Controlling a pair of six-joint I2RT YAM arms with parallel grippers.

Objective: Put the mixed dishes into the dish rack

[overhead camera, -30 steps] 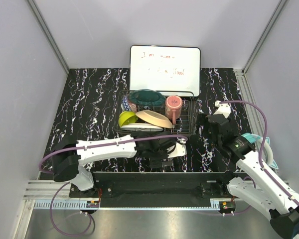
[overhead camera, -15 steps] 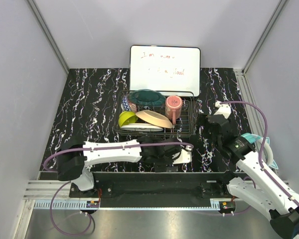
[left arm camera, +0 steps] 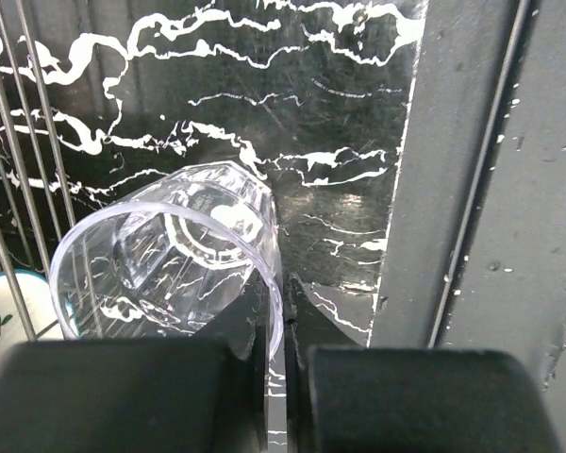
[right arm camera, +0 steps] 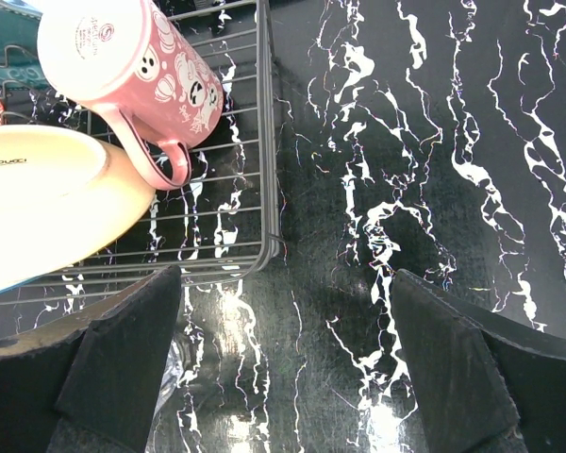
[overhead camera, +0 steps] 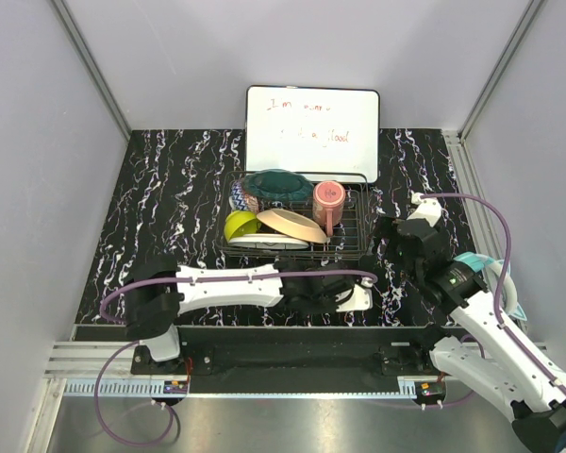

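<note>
The clear glass [left arm camera: 170, 264] stands upright on the black marbled table, just outside the dish rack [overhead camera: 362, 229]. My left gripper [left arm camera: 283, 293] is shut on its rim, one finger inside the glass and one outside. In the rack sit the teal plate [overhead camera: 278, 184], red patterned bowl [overhead camera: 242, 198], lime-green bowl [overhead camera: 239, 225], peach plate [overhead camera: 291, 225], white plate [overhead camera: 264, 243] and pink mug [overhead camera: 328, 202]. My right gripper [right arm camera: 283, 349] hangs open above the table off the rack's front right corner [right arm camera: 264, 241], holding nothing. The mug [right arm camera: 132, 57] and peach plate [right arm camera: 47, 198] show in its view.
A white whiteboard [overhead camera: 311, 132] with red writing leans behind the rack. A dark rail [left arm camera: 481, 189] runs along the table's near edge, right beside the glass. Grey walls close in the table on three sides.
My left arm has slid to the right along the near edge, and its jaws have gone from open to shut on the glass rim. The right arm has stayed put.
</note>
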